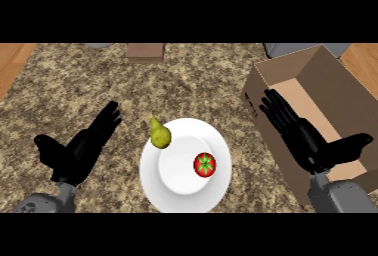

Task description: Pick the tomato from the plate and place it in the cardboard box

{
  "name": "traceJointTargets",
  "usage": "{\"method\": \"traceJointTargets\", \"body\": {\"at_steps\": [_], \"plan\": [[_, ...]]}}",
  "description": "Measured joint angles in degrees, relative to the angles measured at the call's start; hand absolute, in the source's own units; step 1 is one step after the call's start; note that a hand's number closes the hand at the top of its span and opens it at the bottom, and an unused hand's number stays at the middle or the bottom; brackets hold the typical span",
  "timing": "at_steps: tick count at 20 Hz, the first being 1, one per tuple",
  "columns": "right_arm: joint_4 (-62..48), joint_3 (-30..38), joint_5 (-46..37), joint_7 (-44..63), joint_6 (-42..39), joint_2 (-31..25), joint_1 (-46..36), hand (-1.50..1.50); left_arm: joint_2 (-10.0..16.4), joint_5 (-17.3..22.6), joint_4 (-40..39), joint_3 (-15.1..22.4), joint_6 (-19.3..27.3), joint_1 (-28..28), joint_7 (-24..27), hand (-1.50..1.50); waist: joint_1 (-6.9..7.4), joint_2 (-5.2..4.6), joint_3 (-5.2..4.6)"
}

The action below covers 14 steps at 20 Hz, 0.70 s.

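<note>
Fingers [103, 122] of the left hand [74, 152] are stretched straight and hold nothing; this hand is just left of a white plate [173, 195]. The right hand [306, 145], right of the plate, also has straight, empty fingers and overlaps the near side of the open cardboard box [325, 75]. The red tomato [204, 164] sits on the plate, right of its centre, apart from both hands. A yellow-green pear [159, 134] lies on the plate's upper-left rim. A speckled table [74, 85] carries everything.
</note>
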<state>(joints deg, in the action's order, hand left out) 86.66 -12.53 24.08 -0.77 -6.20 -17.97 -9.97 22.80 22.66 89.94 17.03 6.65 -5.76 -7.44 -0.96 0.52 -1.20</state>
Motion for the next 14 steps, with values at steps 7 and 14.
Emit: {"method": "traceJointTargets", "body": {"at_steps": [7, 14], "plan": [[3.68, -1.89, -5.65, 0.79, -3.62, -3.76, -6.59, -1.5, 2.87, 1.39, -0.07, -7.54, 1.71, 0.16, -0.1, 0.0, 2.03, 0.21, 0.26], [2.38, -0.29, -14.44, -21.61, -0.06, -0.34, -4.39, -1.5, 3.59, 3.23, 0.17, -11.58, 2.03, 2.47, -0.51, 0.0, 1.69, -0.05, 0.4]]}}
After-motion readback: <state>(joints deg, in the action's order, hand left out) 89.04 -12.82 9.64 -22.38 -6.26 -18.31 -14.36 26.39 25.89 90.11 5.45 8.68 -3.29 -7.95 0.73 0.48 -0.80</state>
